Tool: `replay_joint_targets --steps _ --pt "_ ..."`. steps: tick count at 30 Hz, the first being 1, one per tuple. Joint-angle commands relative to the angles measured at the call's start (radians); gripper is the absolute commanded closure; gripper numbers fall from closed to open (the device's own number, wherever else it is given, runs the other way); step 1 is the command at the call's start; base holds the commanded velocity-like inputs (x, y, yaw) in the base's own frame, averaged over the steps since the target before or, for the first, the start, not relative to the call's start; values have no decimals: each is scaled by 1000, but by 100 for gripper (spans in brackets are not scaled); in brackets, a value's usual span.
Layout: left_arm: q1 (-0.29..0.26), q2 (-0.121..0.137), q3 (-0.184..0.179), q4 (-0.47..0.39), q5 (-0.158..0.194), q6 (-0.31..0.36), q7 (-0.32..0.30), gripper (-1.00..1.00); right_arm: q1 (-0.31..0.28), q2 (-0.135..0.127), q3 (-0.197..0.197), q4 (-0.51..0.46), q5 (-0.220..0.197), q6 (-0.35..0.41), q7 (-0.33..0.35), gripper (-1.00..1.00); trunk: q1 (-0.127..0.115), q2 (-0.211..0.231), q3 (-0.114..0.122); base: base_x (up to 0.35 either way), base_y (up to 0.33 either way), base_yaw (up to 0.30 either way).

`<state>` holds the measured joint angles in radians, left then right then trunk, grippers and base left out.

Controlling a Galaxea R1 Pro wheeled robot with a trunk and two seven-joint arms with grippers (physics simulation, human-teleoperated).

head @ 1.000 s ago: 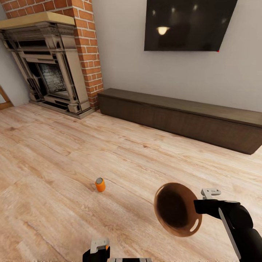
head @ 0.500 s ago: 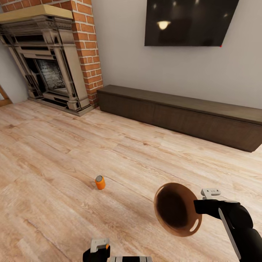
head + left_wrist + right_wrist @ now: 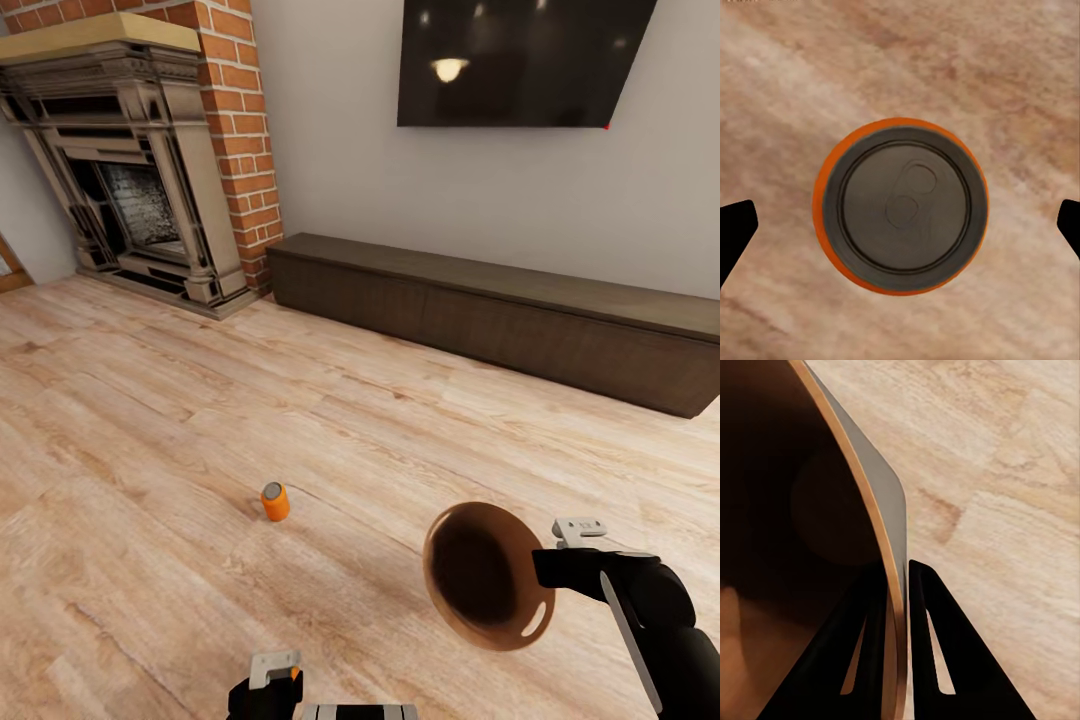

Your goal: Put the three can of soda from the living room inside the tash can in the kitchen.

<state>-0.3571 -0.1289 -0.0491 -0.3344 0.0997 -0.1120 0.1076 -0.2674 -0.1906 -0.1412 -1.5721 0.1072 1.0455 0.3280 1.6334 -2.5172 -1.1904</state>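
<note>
Head view, living room, items by descending size. Light wood plank floor (image 3: 150, 400): covers the lower picture and carries the loose items. Pale grey wall (image 3: 330, 130): at the far side. Long dark brown low cabinet (image 3: 500, 320): against the wall, on the floor's far edge. Red-brick fireplace with pale carved surround (image 3: 130, 150): at the floor's far left corner. Black wall-mounted TV screen (image 3: 520, 60): above the cabinet.

Small round tapered bin, glossy copper-brown inside and pale grey outside (image 3: 487, 577): held off the floor, roughly upright with its mouth facing up, at the near right. Right gripper (image 3: 898, 592): black fingers nearly closed, pinching the bin's rim, one finger inside and one outside the wall.

Left gripper (image 3: 900, 229): at the floor's near edge; fingers spread wide, apart from the can between them in the left wrist view, gripping nothing. Bright orange soda can with grey pull-tab top (image 3: 901, 206): upright on the floor, directly beneath the left gripper. Second bright orange soda can (image 3: 274, 502): upright on open floor, near the middle, well apart from the bin.
</note>
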Motion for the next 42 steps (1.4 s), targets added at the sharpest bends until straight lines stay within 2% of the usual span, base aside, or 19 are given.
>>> replay_joint_targets --steps 1,14,18,25,28,34,37,42 --pt "0 0 0 0 0 0 0 -100 0 0 0 0 -15 2 6 100 0 0 0 0 0 0" --pt "-24 0 0 0 0 0 0 -100 0 0 0 0 -15 2 6 100 0 0 0 0 0 0" --pt "-25 0 0 0 0 0 0 -100 0 0 0 0 -15 2 6 100 2 -1 -15 0 0 0" --pt "-26 0 0 0 0 0 0 -100 0 0 0 0 -15 2 6 100 2 -1 -15 0 0 0" --pt "-26 0 0 0 0 0 0 -100 0 0 1 0 -15 2 6 100 3 -2 -27 0 0 0" --pt "-26 0 0 0 0 0 0 -100 0 0 1 0 -15 2 6 100 3 -2 -27 0 0 0" --pt "-26 0 0 0 0 0 0 -100 0 0 2 0 -15 2 6 100 4 -2 -39 0 0 0" --pt "-26 0 0 0 0 0 -2 -100 0 0 2 0 -15 2 6 100 4 -2 -39 0 0 0"
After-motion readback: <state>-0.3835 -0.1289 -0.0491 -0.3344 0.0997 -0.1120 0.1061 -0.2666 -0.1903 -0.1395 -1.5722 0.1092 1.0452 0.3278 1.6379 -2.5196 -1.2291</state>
